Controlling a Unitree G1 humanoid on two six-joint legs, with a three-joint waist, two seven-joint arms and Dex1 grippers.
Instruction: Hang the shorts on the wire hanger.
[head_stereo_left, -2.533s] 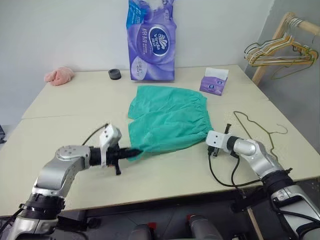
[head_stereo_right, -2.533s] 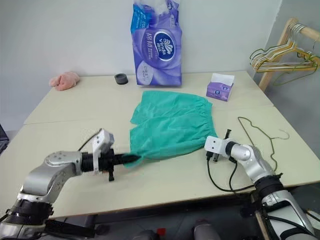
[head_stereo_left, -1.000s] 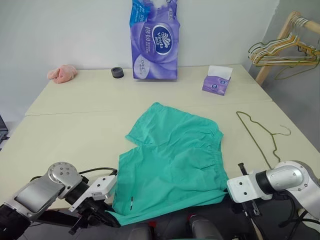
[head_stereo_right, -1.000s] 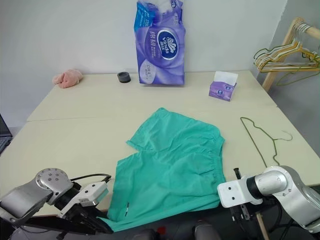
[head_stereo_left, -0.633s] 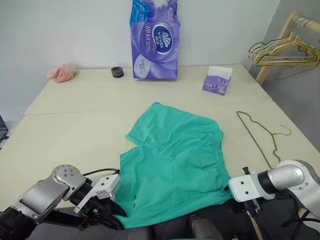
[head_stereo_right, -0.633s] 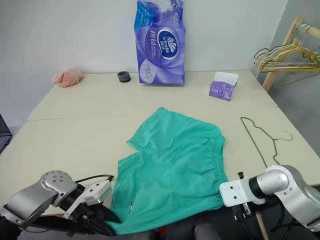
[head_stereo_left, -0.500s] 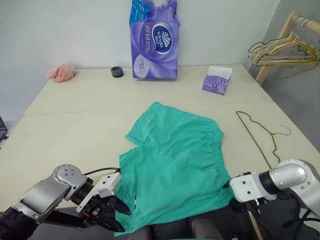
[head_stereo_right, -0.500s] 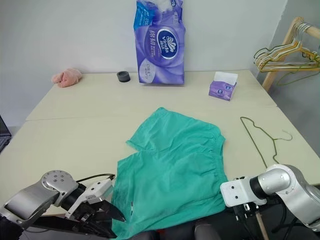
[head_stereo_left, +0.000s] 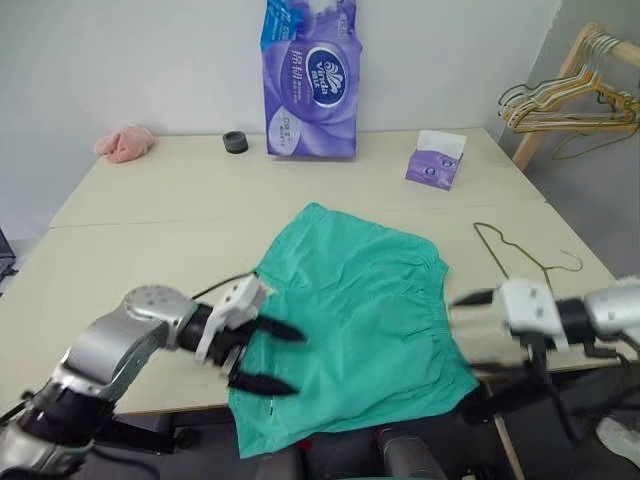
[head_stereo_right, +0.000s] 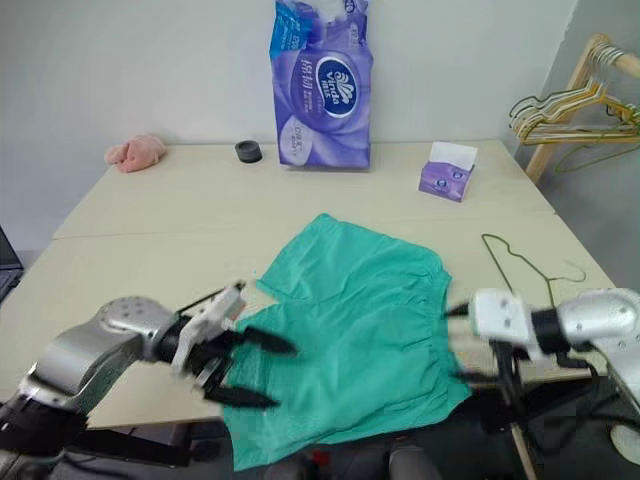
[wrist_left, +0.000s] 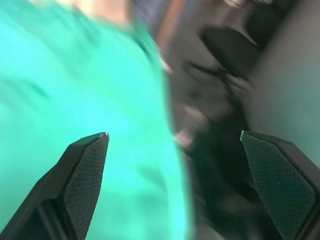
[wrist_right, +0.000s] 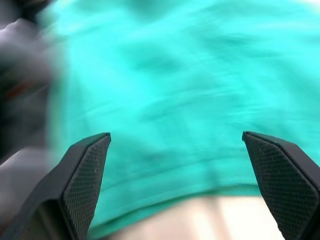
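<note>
Left eye view: shorts (head_stereo_left: 355, 320) lie spread flat at near edge of tabletop (head_stereo_left: 150, 210), near hem hanging over it. Wire hanger (head_stereo_left: 512, 265) flat on tabletop just right of shorts, apart. Left gripper (head_stereo_left: 268, 358) over shorts' left near corner, jaws wide open, holding nothing. Right gripper (wrist_right: 177, 145) by waistband side, jaws wide open too, empty. Far side: purple tissue pack (head_stereo_left: 305, 80), tissue box (head_stereo_left: 435, 160), pink cloth (head_stereo_left: 122, 143), black ring (head_stereo_left: 235, 142). Rack w/ hangers (head_stereo_left: 570, 95) at right.

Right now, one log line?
left gripper: open | right gripper: open | shorts: released, overhanging table edge | wire hanger: untouched
</note>
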